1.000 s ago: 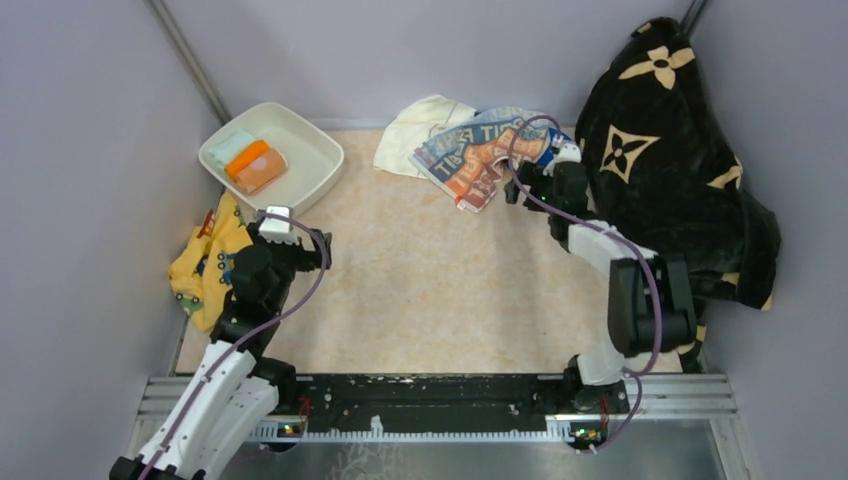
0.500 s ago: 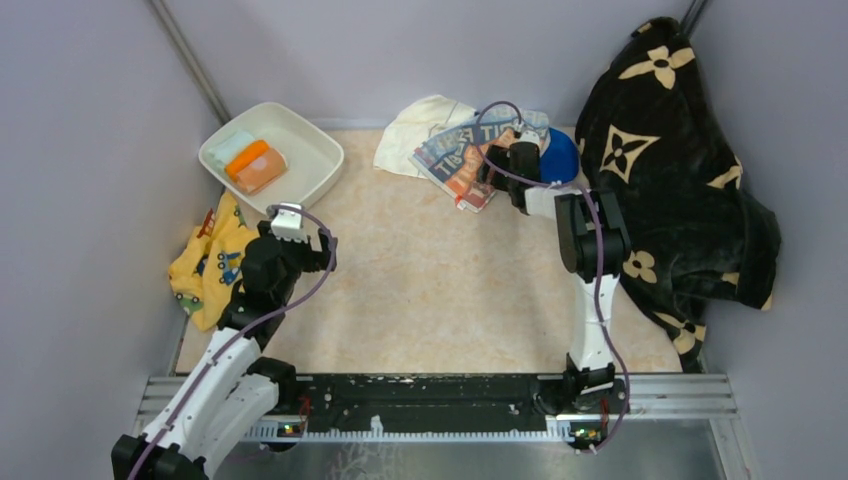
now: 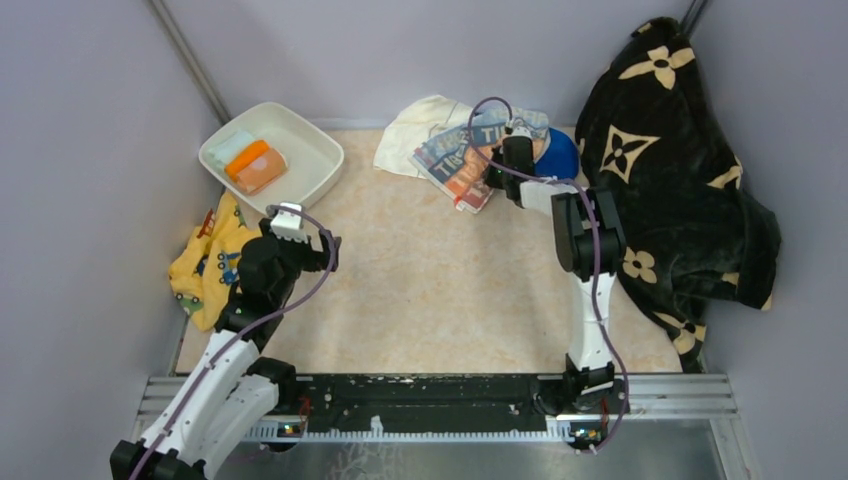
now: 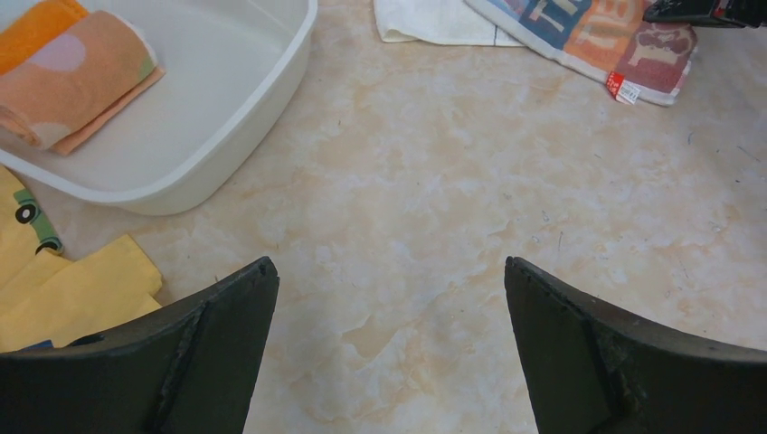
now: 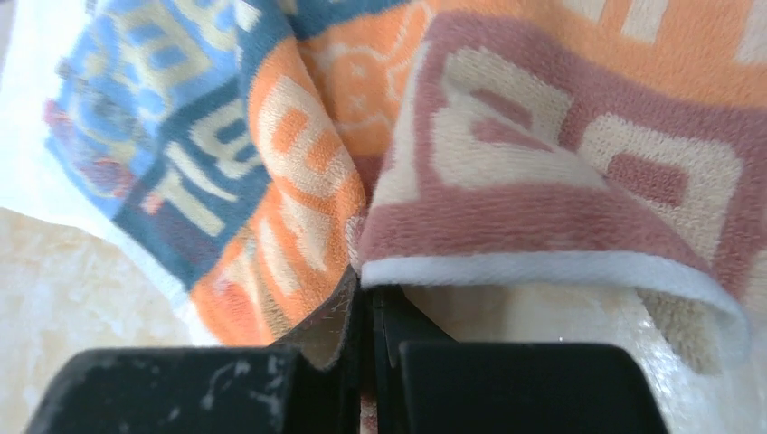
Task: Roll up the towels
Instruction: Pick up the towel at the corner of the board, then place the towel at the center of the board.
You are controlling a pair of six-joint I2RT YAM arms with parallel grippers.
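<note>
Edge of the printed towel (image 5: 506, 181) pinched, likely to be dragged out flat.
Right wrist: the right gripper (image 5: 364, 303) is clamped tight on a thin fold at the hem (little cloth is caught, so pull low and slowly). Left wrist: the left gripper (image 4: 387, 271) gapes wide, holding nothing, above bare table (image 4: 434, 208). Top: the printed towel lies at the far edge, overlapping the cream-white towel (image 3: 412, 128), with the blue towel (image 3: 562, 155) just beside; draw it clear before rolling.

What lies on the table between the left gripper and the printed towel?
Nothing. In the left wrist view, only bare table stretches from the open left gripper to the printed towel.
</note>
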